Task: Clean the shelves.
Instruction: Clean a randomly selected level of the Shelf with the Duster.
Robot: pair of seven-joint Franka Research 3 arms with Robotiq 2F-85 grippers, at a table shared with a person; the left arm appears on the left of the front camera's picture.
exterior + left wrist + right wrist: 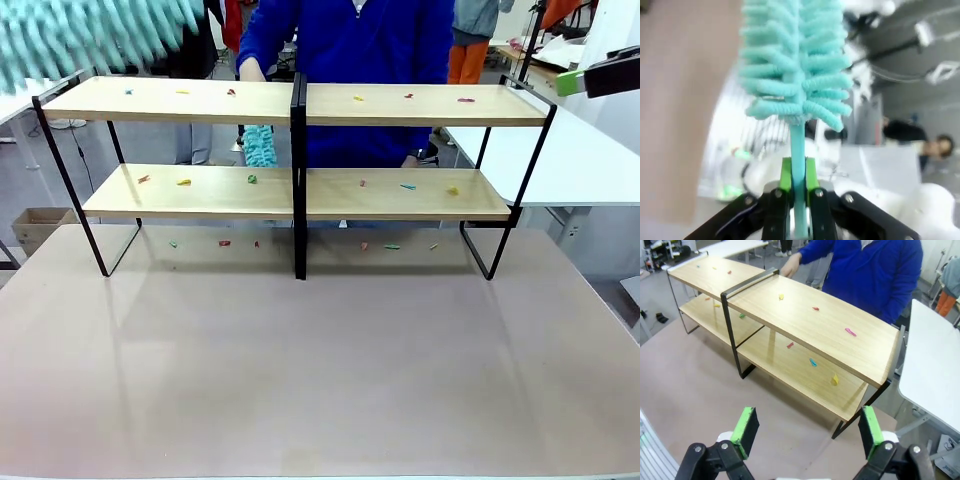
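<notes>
Nothing readable is showing in any view. No text, label, brand, number or sign is coming through legibly.
</notes>
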